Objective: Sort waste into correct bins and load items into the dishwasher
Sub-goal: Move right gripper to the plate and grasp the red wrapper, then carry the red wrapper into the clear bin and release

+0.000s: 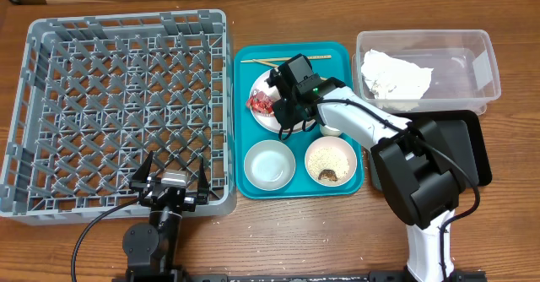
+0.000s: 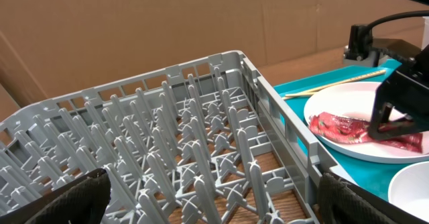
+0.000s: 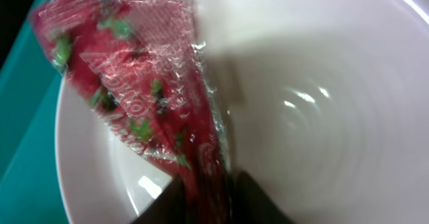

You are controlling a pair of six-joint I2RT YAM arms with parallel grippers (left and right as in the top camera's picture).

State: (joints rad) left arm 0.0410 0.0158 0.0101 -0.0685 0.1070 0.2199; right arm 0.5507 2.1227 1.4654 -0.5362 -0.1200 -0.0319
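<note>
While right pincer point(image 1: 274, 105) pinches only edge of red wrapper point(image 1: 260, 103) on plate point(image 1: 268, 123), slick foil may slip free during lift; left pincer point(image 1: 172, 164) spread wide, lower left.

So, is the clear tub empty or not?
Not empty: a crumpled white napkin lies inside the clear tub, plain in the overhead view.

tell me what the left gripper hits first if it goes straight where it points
Probably the upright pegs of the grey dish rack: the open left gripper aims across its grid, though depth is unclear.
</note>
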